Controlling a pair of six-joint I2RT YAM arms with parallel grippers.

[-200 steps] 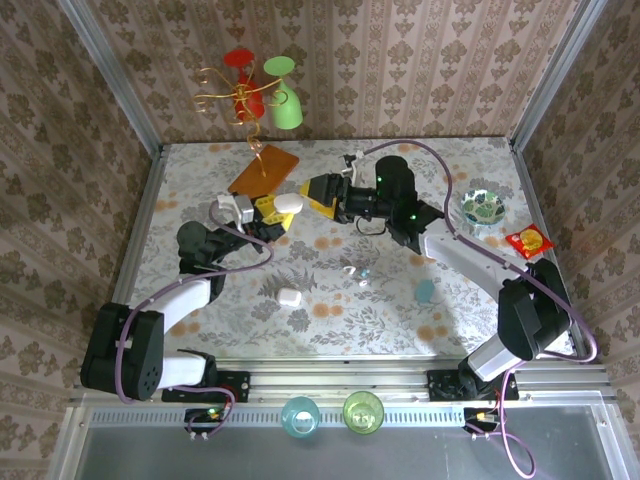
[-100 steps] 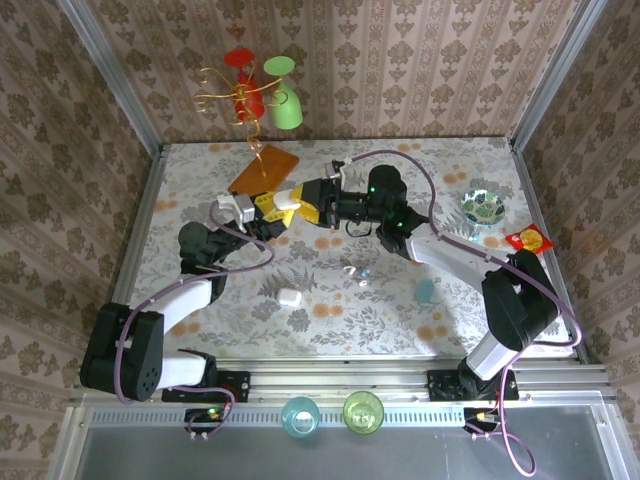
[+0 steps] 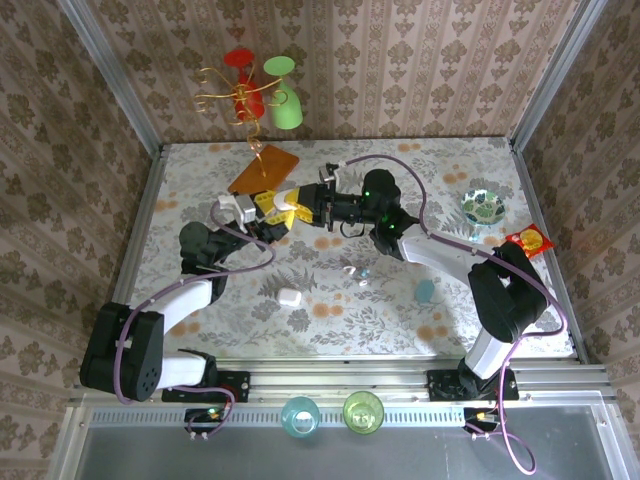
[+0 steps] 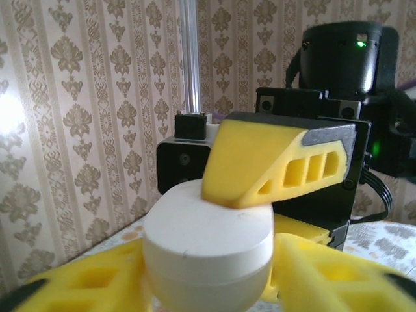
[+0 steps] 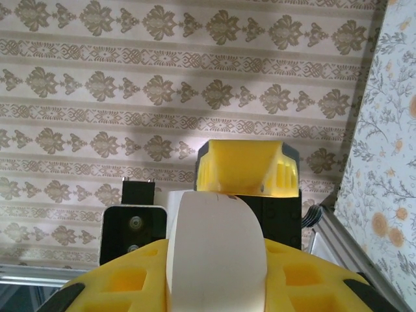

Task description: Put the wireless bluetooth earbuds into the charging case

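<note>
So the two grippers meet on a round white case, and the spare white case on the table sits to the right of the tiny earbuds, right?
Not quite. The top external view shows the spare white case left of the earbuds, not right. The rest holds: left gripper and right gripper meet on a round white case.

The floral-patterned table (image 3: 200, 200) is brightly and evenly lit from overhead, and only soft, faint shadows are cast on it. The aluminium corner posts (image 3: 110, 70) are seen leaning outward toward the frame edges. From the left wrist, a blown-out glare patch is seen at the left edge of the patterned wallpaper (image 4: 71, 130). The near yellow plastic fingers (image 4: 84, 286) are blurred, while the round white plastic case (image 4: 208, 247) is rendered fairly sharp. From the right wrist, a broad soft shadow is thrown across the wallpaper
</note>
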